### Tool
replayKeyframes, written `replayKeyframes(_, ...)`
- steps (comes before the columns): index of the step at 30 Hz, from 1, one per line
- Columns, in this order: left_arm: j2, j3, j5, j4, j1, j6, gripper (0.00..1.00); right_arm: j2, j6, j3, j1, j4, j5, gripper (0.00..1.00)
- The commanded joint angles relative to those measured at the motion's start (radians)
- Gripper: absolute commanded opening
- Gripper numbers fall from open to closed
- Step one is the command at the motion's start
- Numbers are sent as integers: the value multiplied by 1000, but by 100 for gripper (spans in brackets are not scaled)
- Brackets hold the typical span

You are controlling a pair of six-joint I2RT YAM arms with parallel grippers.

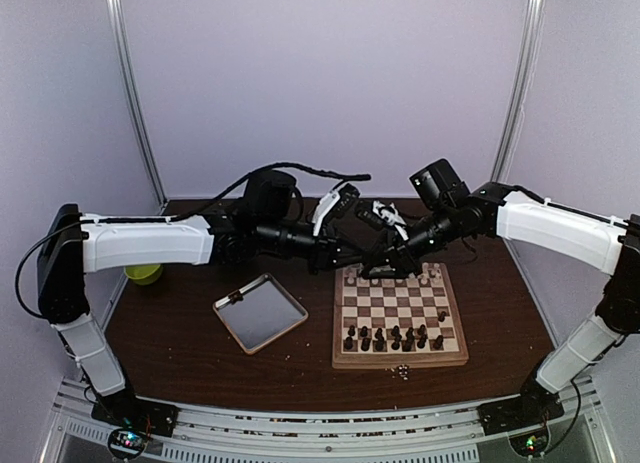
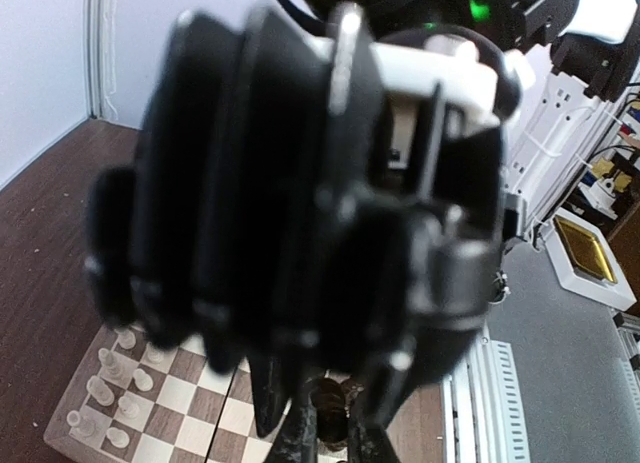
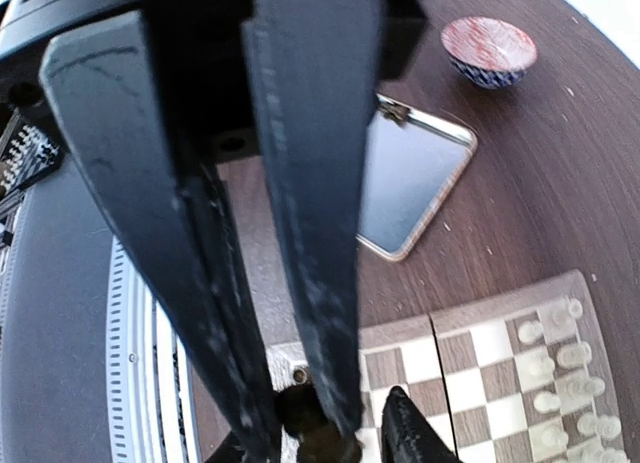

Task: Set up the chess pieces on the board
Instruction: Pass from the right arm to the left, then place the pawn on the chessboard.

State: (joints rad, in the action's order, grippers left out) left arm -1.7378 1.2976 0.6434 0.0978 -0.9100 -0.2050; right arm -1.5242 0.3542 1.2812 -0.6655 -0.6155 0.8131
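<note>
Both grippers meet above the far left corner of the board. My left gripper is shut on a dark chess piece; the left wrist view shows it pinched between the two finger ends. My right gripper reaches the same piece from the other side. Its fingers stand slightly apart around it, and its body fills the left wrist view. Pale chess pieces line the far rows, and dark chess pieces stand in the near rows.
A silver metal tray lies left of the board. At the table's left edge is a green object. A red-and-white patterned bowl shows in the right wrist view beyond the tray. Small bits lie in front of the board.
</note>
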Motion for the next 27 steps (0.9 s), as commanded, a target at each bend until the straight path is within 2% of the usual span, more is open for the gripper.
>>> replayKeyframes(1, -62, 70, -104, -97, -6, 53, 9, 19, 81, -44, 67, -55, -57, 38)
replayKeyframes(5, -144, 153, -169, -219, -4, 101, 9, 51, 166, -104, 116, -145, -113, 45)
replayKeyframes(9, -242, 249, -237, -339, -4, 143, 9, 128, 185, -198, 174, -140, -161, 46)
replayKeyframes(17, -429, 430, -309, -528, -10, 207, 9, 211, 160, -246, 280, -138, -319, 46)
replayKeyframes(27, -508, 505, -373, -635, -56, 290, 10, 219, 227, -328, 286, -168, -449, 42)
